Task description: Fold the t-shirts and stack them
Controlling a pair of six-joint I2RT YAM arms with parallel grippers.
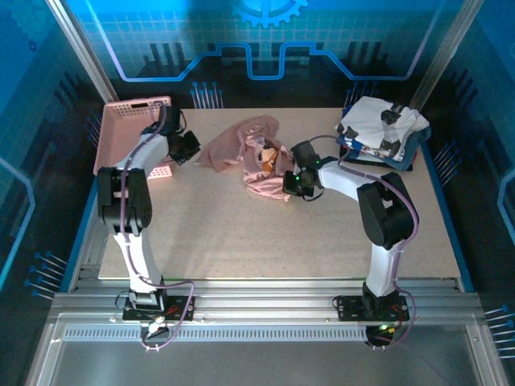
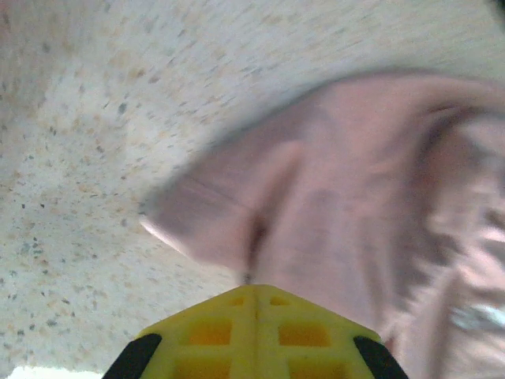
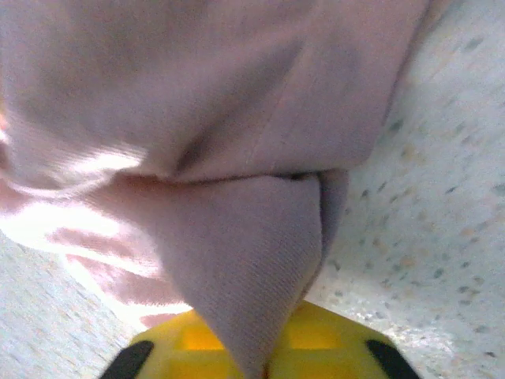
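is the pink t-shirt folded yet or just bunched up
Bunched up, not folded: the dusty-pink t-shirt lies as a rumpled, uneven heap on the table.

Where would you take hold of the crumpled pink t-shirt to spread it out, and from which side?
Pinch the dusty-pink t-shirt at its two free ends: the flat flap jutting left, coming from the left, and the lower-right corner, from the right. The middle is bunched; those ends stick out.

Overhead looks down; close wrist views seemingly share pink shirt (image 2: 355,197).
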